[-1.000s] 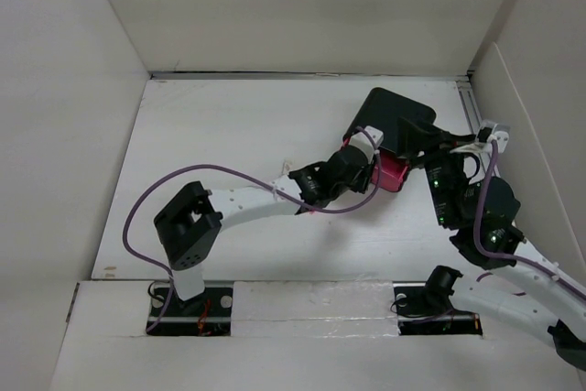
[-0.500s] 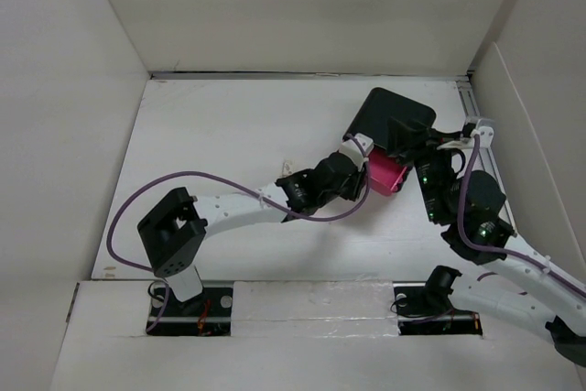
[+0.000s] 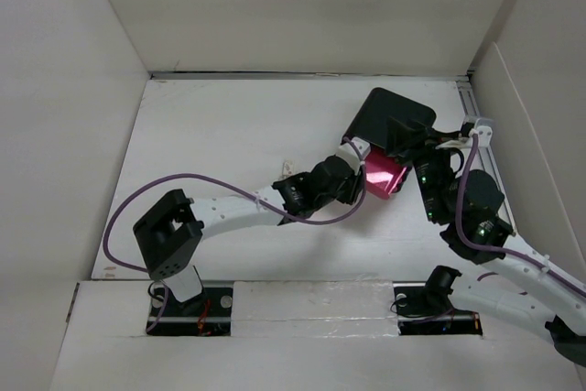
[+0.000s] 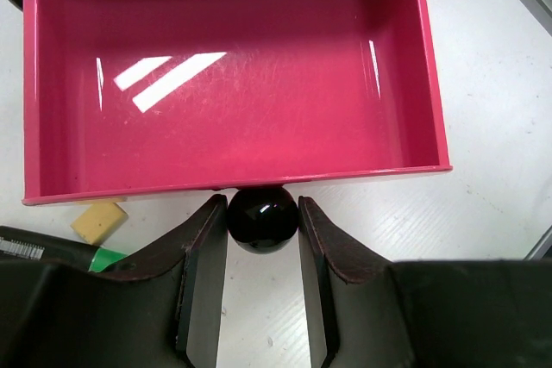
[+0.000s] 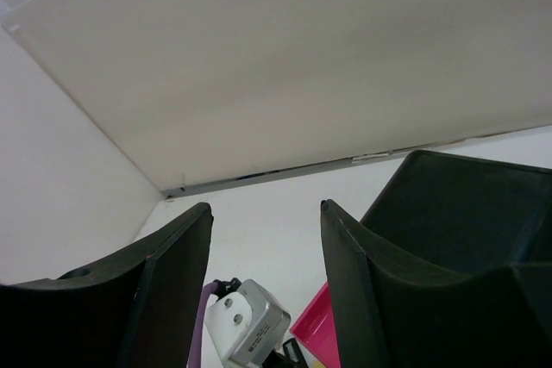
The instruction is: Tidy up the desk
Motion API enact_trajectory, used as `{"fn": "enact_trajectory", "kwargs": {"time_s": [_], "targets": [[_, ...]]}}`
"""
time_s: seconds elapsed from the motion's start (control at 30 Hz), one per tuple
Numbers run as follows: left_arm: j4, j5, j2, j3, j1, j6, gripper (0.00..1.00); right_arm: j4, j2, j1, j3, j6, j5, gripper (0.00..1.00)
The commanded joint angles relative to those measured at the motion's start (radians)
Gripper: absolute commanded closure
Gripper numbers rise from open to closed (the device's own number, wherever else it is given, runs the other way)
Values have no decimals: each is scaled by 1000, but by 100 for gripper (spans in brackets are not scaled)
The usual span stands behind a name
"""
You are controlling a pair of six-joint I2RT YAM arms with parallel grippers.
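On the white desk [image 3: 220, 135] stands a small black cabinet [image 3: 394, 121] with a pink drawer [image 3: 385, 176] pulled out; the drawer [image 4: 233, 75] is empty inside. My left gripper [image 4: 263, 221] is shut on the drawer's round black knob [image 4: 262, 217], one finger on each side; it also shows in the top view [image 3: 360, 174]. My right gripper [image 5: 263, 213] is open and empty, raised beside the cabinet [image 5: 466, 204] and pointing at the back wall; it also shows in the top view [image 3: 430, 157].
A small yellow eraser-like block [image 4: 97, 221] and a black and green marker-like object [image 4: 60, 252] lie on the desk under the drawer's left front corner. White walls enclose the desk. The right arm [image 3: 481, 217] stands close to the cabinet's right.
My left gripper has drawn back toward the near left with the knob, pulling the pink drawer further out of the cabinet. My right gripper shifted slightly left beside the cabinet.
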Motion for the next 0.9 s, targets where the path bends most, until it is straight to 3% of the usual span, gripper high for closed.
{"fn": "enact_trajectory", "kwargs": {"time_s": [0.0,0.17,0.37,0.5,0.87], "targets": [[-4,-14,-51,-29,-2,-11,98,49,1,-8,25,-4,1,42],[-2,-26,-51,-37,-2,-11,62,51,7,-17,22,1,-9,42],[11,-71,-90,-51,-2,-14,36,54,4,-17,19,2,-12,42],[15,-106,-116,-57,-2,-17,24,55,10,-26,16,7,-29,42],[64,-258,-278,-178,-2,-67,12,52,7,-36,16,7,-29,41]]}}
